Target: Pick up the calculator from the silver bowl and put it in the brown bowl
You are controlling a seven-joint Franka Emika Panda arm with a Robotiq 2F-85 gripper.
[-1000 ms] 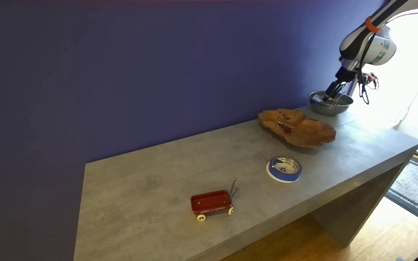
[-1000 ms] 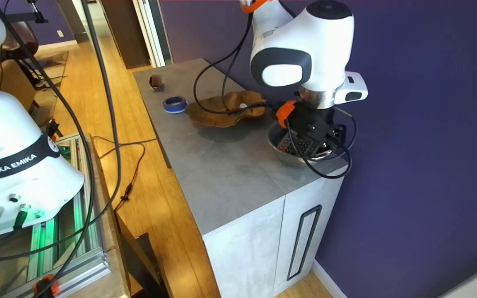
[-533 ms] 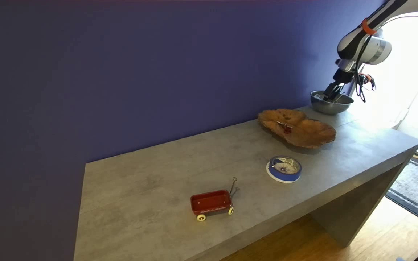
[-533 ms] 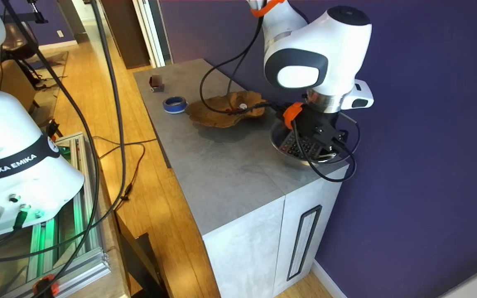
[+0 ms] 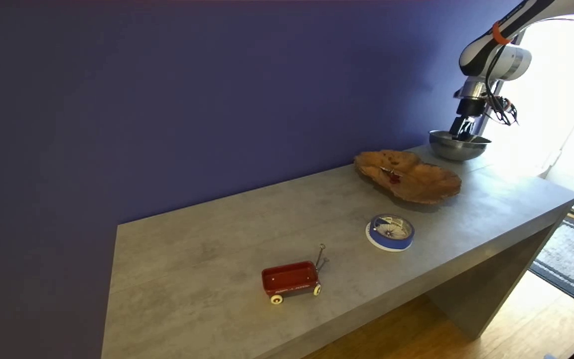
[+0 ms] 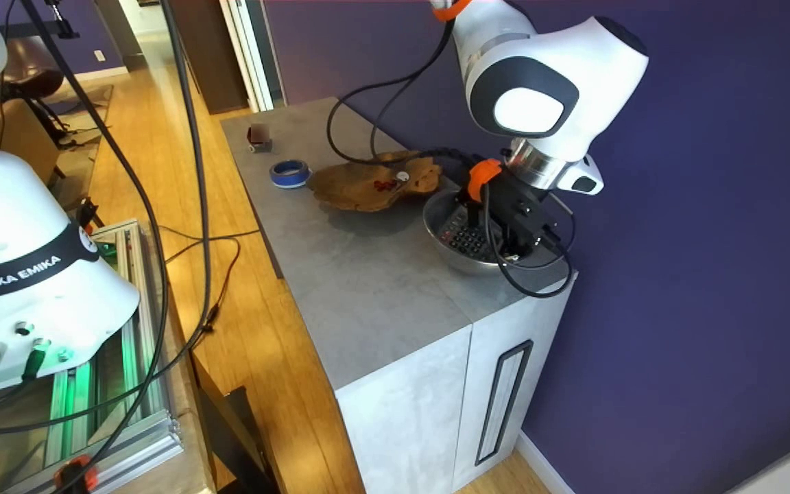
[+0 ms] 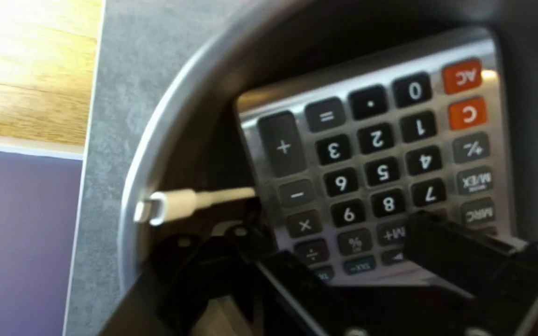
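Observation:
The calculator (image 7: 367, 156) is a silver-grey slab with black and orange keys. It lies tilted, keys up, inside the silver bowl (image 7: 157, 126). It also shows in an exterior view (image 6: 467, 240), but is hidden behind the bowl wall (image 5: 459, 149) in an exterior view. My gripper (image 7: 346, 240) reaches down into the silver bowl. Its fingers (image 7: 456, 249) are well apart. One finger is by the calculator's edge, the other overlaps its key face; I cannot tell whether they touch. The brown bowl (image 5: 426, 183) stands beside the silver bowl and also shows in an exterior view (image 6: 343, 192).
A white cable plug (image 7: 178, 205) lies in the silver bowl beside the calculator. The brown bowl holds a small red item (image 5: 393, 177). A roll of blue tape (image 5: 391, 234) and a red toy wagon (image 5: 289, 279) are on the table (image 5: 217, 264). A purple wall (image 5: 217, 99) runs behind.
My gripper has turned to a more upright pose inside the silver bowl. The silver bowl, with the calculator in it, has shifted slightly on the table. The brown bowl has not moved.

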